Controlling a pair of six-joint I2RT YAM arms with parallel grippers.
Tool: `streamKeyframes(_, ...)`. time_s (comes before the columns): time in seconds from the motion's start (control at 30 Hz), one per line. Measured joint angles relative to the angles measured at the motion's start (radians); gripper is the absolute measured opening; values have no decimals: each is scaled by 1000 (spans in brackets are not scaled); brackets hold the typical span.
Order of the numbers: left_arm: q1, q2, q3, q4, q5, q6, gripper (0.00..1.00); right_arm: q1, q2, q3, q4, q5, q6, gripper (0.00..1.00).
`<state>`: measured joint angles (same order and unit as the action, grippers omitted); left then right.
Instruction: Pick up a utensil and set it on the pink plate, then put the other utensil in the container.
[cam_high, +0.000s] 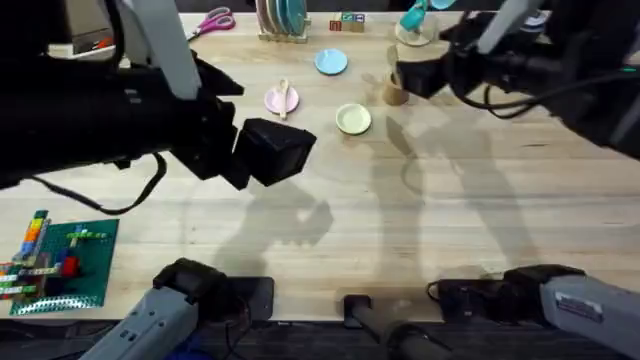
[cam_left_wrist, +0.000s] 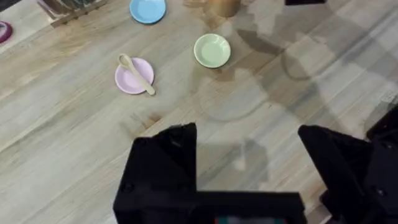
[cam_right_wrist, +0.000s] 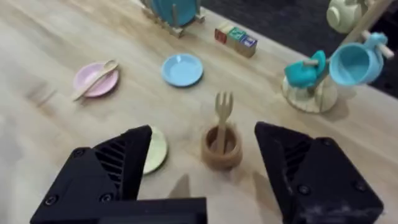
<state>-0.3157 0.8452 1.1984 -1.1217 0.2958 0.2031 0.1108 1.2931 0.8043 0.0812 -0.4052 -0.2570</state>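
Observation:
The pale wooden spoon (cam_left_wrist: 137, 73) lies across the small pink plate (cam_left_wrist: 129, 81), also seen as the spoon (cam_right_wrist: 95, 79) on the pink plate (cam_right_wrist: 89, 80) and the plate (cam_high: 274, 100) from overhead. The wooden fork (cam_right_wrist: 222, 118) stands tines up inside the tan-brown container (cam_right_wrist: 221, 148); from overhead the container (cam_high: 397, 94) sits just left of my right gripper. My right gripper (cam_right_wrist: 202, 168) hangs open above the container, holding nothing. My left gripper (cam_left_wrist: 249, 162) is open and empty, high over bare table nearer than the plates, and looms large at the left gripper (cam_high: 270, 150) in the overhead view.
A light-blue plate (cam_high: 331, 62) and a pale-yellow plate (cam_high: 353, 119) lie near the pink one. A dish rack (cam_high: 283, 20), coloured blocks (cam_right_wrist: 236, 38), a mug tree with teal cups (cam_right_wrist: 314, 78), pink scissors (cam_high: 212, 22) and a brick baseplate (cam_high: 55, 260) stand around.

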Motion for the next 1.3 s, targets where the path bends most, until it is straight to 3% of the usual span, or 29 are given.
streamKeyframes(0.33,0,0,0,0,0,0,996,0,-324,0,-419,0,3,998)
streamKeyframes(0.57,0,0,0,0,0,0,994,0,-452,26,-650,0,3,998)
streamKeyframes(0.97,0,0,0,0,0,0,995,0,-507,222,-864,0,3,998)
streamKeyframes(1.3,0,0,0,0,0,0,995,0,-507,290,-918,0,3,998)
